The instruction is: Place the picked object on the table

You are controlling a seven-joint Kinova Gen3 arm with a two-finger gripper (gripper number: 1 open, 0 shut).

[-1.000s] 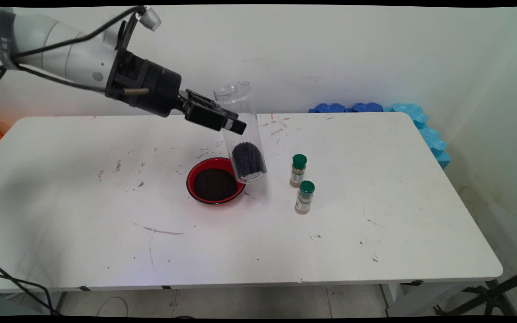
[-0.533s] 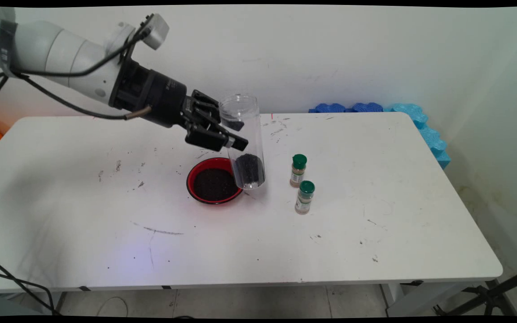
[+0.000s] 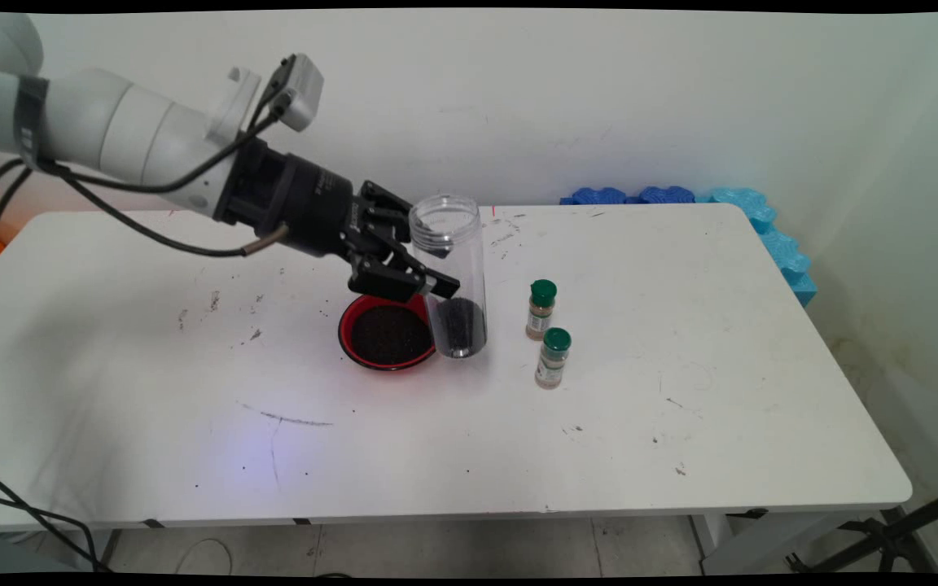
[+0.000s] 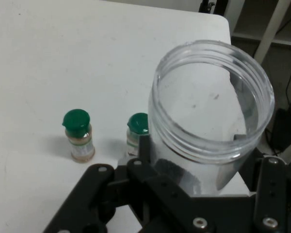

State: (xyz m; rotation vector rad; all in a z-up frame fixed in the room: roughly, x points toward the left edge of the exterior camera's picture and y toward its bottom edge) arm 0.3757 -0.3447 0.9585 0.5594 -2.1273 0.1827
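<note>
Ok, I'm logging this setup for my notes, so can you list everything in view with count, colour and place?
Clear plastic jar: one, open-topped, dark granules at its bottom, near upright beside the bowl, in the gripper.
Red bowl: one, filled with dark granules, table centre, left of the jar.
Green-capped spice bottles: two, brownish contents, upright right of the jar, one farther, one nearer.
White table: one, scuffed.
Blue foam mats: at the table's far right corner, against the wall.
Black two-finger gripper: one, closed on the jar.
</note>
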